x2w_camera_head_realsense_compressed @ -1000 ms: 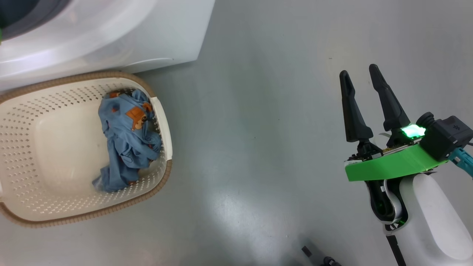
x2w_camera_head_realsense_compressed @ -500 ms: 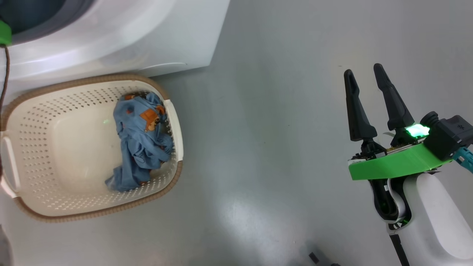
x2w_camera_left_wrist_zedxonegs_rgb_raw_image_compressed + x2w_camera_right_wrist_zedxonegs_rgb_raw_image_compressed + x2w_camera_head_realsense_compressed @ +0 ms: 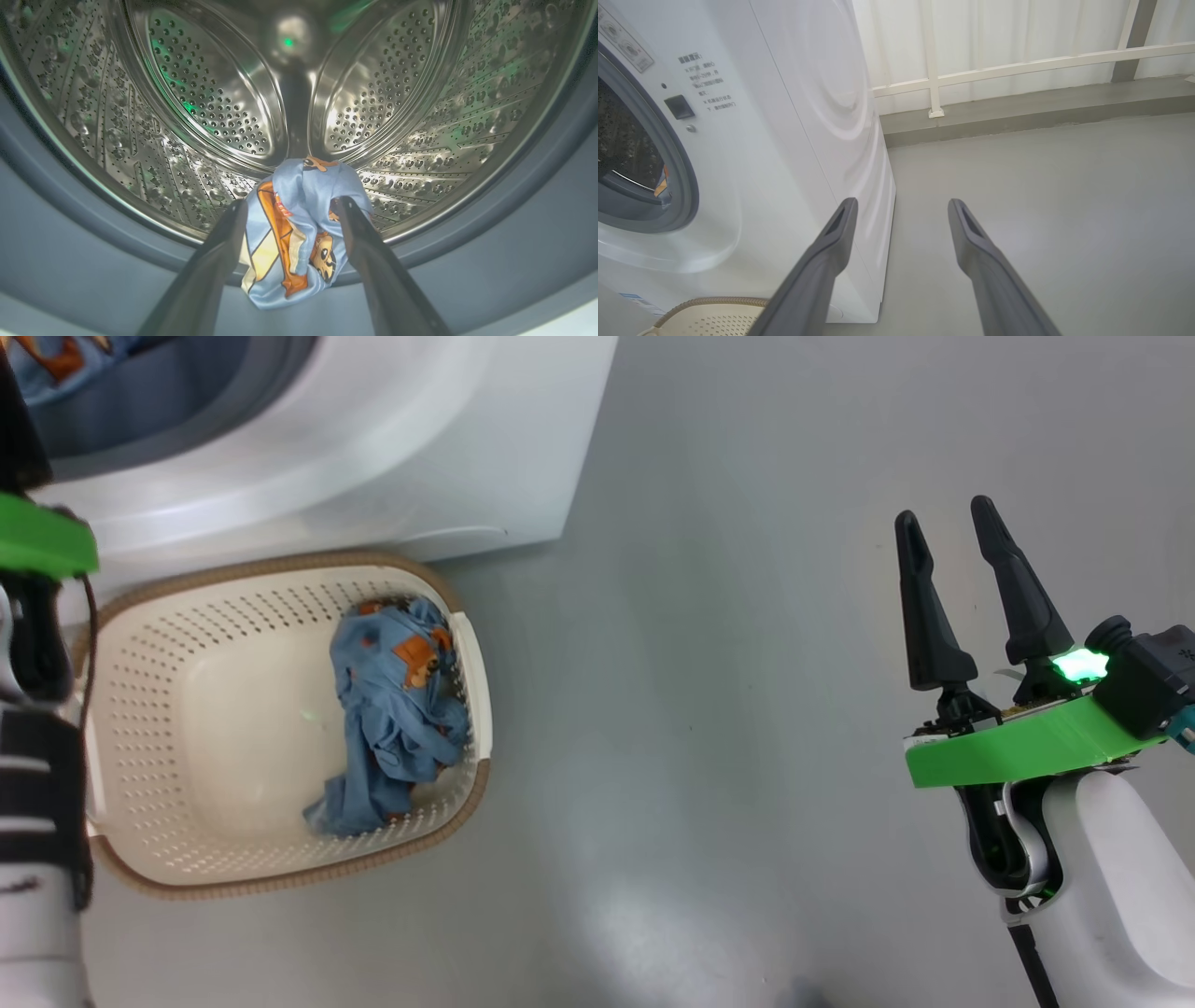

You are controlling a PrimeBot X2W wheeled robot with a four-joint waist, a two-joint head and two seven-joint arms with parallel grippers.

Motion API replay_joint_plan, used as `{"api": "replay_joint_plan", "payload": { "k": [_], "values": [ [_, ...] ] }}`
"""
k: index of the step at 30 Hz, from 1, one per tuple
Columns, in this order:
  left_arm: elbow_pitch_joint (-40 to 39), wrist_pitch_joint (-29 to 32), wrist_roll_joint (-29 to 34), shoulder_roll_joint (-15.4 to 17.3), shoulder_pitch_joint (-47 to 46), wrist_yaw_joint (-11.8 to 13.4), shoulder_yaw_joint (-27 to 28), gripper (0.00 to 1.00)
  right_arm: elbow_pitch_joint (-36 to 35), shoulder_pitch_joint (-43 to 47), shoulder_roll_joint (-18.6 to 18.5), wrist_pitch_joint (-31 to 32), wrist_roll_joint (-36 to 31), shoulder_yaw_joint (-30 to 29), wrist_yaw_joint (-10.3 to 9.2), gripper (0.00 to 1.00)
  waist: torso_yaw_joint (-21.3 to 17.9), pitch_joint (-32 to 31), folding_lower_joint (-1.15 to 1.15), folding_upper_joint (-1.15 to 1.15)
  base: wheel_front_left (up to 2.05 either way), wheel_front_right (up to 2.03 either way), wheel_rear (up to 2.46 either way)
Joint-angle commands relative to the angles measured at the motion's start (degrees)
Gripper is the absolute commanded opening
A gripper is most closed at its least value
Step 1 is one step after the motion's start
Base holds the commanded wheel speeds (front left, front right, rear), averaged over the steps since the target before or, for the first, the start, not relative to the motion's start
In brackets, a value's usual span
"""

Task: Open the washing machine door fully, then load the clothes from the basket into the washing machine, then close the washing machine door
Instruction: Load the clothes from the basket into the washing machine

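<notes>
Clothes point(image 3: 299, 224) lie loose between your left gripper's point(image 3: 292, 204) wide-spread fingers, on the washing machine's point(image 3: 205, 93) drum lip, apparently placed for loading; more wait in the basket point(image 3: 280, 569) beside that forearm. Your right gripper point(image 3: 948, 511) hangs open, parked clear.
</notes>
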Motion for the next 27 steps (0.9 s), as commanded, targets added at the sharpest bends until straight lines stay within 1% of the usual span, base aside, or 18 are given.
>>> {"api": "replay_joint_plan", "payload": {
  "k": [1,7,17,23,27],
  "values": [
    [-1.99,-0.35,0.51,2.31,1.84,0.02,1.45,1.0,-1.05,1.3,-0.78,-0.45,-0.23,0.93,0.32,1.0,0.71,-1.61,0.0,0.0,0.0,0.0,0.0],
    [-5.51,-0.35,1.64,0.8,8.67,0.02,2.81,1.0,-0.19,2.85,-1.89,-0.45,-0.1,1.39,0.32,1.0,1.51,-5.89,0.0,0.0,0.0,0.0,0.0],
    [-9.84,-0.36,3.05,-1.21,20.54,0.02,3.22,1.0,1.24,6.46,-3.78,-0.45,0.43,1.59,0.32,1.0,2.88,-14.14,0.0,0.0,0.0,0.0,0.0],
    [-12.52,-0.36,2.78,-2.87,26.27,0.02,3.95,1.0,1.54,9.06,-4.85,-0.45,0.55,1.04,0.32,1.0,4.21,-17.88,0.0,0.0,0.0,0.0,0.0],
    [-13.79,-0.36,2.89,-3.22,29.1,0.02,3.88,1.0,1.66,10.19,-5.26,-0.45,0.63,0.95,0.32,1.0,4.65,-19.42,0.0,0.0,0.0,0.0,0.0]
  ]
}}
